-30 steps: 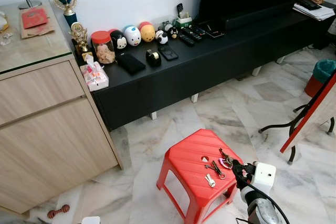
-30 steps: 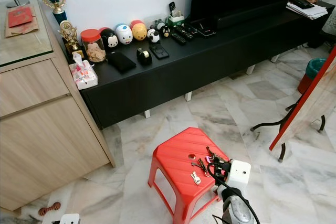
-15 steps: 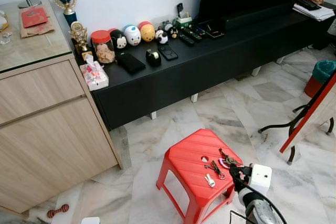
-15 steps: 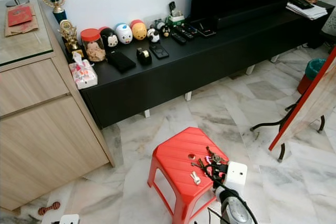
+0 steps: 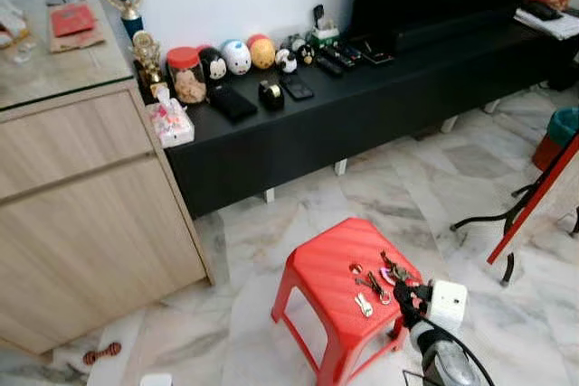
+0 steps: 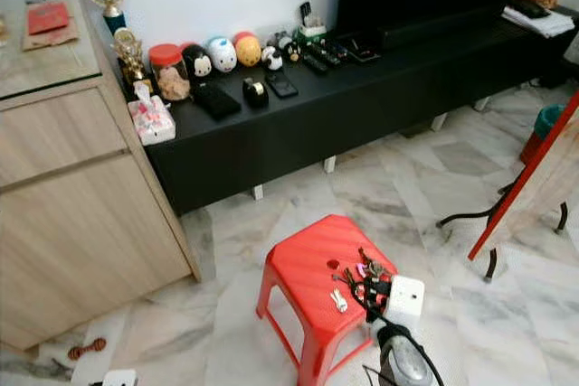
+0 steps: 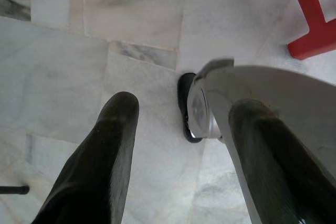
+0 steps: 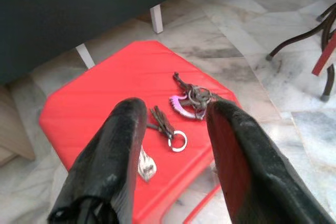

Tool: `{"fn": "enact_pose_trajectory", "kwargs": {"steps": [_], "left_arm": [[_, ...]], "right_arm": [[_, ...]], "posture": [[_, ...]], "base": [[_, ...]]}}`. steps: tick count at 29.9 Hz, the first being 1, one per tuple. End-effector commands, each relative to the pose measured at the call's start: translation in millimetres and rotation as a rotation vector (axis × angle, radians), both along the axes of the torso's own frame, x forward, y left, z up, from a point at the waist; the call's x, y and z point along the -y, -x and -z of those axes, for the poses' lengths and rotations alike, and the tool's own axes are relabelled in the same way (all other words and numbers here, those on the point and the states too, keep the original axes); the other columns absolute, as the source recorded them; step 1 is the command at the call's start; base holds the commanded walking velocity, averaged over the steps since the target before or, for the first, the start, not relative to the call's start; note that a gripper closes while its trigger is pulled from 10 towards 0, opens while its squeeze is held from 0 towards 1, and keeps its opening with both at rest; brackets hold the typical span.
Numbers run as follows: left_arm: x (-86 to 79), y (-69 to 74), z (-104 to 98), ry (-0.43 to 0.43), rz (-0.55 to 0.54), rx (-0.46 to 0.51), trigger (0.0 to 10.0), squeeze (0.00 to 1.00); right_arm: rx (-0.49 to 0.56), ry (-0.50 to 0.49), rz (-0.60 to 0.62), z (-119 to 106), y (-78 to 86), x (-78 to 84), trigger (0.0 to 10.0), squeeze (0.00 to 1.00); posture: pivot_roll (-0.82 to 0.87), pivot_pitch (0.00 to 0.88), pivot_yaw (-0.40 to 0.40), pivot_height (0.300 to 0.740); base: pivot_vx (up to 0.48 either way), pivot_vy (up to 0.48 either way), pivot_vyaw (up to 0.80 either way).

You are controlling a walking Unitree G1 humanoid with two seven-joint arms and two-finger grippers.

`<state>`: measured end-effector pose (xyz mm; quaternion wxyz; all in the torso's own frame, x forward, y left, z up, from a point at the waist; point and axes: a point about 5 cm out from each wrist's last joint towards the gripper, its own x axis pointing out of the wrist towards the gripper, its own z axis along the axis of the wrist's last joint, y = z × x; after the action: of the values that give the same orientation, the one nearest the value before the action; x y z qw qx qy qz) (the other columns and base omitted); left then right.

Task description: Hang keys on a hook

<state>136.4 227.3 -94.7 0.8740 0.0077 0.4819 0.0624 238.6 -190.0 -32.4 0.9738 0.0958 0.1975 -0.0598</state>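
Observation:
A bunch of keys with a pink fob [image 8: 190, 101] lies on the red plastic stool [image 5: 326, 273], near its right edge. A second small set of keys on a ring [image 8: 169, 128] lies beside it, nearer the middle of the seat. My right gripper [image 5: 404, 294] hovers open just off the stool's right edge, its two black fingers [image 8: 118, 145] pointing at the keys without touching them. My left gripper [image 7: 178, 145] hangs open over the marble floor, holding nothing.
A long black TV bench [image 5: 380, 88] with jars, figurines and remotes runs along the wall. A wooden cabinet [image 5: 81, 196] stands at the left. A red-framed folding table [image 5: 534, 196] leans at the right. A small dumbbell toy [image 5: 99, 353] lies on the floor.
The camera has shifted a little, so the scene sits slightly higher and to the right. My right gripper stays beside the keys on the stool.

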Motion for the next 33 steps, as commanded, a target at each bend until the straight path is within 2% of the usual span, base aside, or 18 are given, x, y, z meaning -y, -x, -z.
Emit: {"fn": "enact_pose_trajectory", "kwargs": {"steps": [1,7,18,23,27,33], "left_arm": [[0.0,2.8,1.1,0.006,-0.005,-0.012,10.0,0.00],[1.1,1.7,1.0,0.020,0.008,-0.012,10.0,0.00],[-1.0,1.3,0.5,0.021,-0.011,-0.010,10.0,0.00],[-1.3,0.9,0.2,0.023,-0.008,-0.010,10.0,0.00],[-2.4,-0.3,-0.7,0.003,0.001,0.001,10.0,0.00],[-4.4,-8.1,-8.1,0.014,-0.101,0.164,10.0,0.00]], "right_arm": [[-0.021,0.004,0.007,2.0,1.6,1.9,10.0,0.00],[-0.023,-0.027,0.048,1.3,-0.8,3.7,10.0,0.00],[-0.046,-0.028,0.048,2.0,-3.2,-0.2,10.0,0.00],[-0.036,-0.029,0.049,2.2,-1.4,0.5,10.0,0.00],[-0.016,-0.027,0.047,0.8,-1.4,0.8,10.0,0.00],[-0.009,-0.023,0.040,-0.5,-2.2,2.8,10.0,0.00]], "posture": [[0.01,0.000,-0.046,0.661],[0.02,0.000,-0.047,0.661],[0.02,0.000,-0.036,0.661],[0.02,0.000,-0.032,0.622],[0.01,0.000,-0.030,0.617],[0.02,0.000,-0.041,0.617]], "base": [[0.000,0.000,0.00],[0.000,0.000,0.00],[0.000,0.000,0.00],[0.000,0.000,0.00],[0.000,0.000,0.00],[0.000,0.000,0.00]]}}
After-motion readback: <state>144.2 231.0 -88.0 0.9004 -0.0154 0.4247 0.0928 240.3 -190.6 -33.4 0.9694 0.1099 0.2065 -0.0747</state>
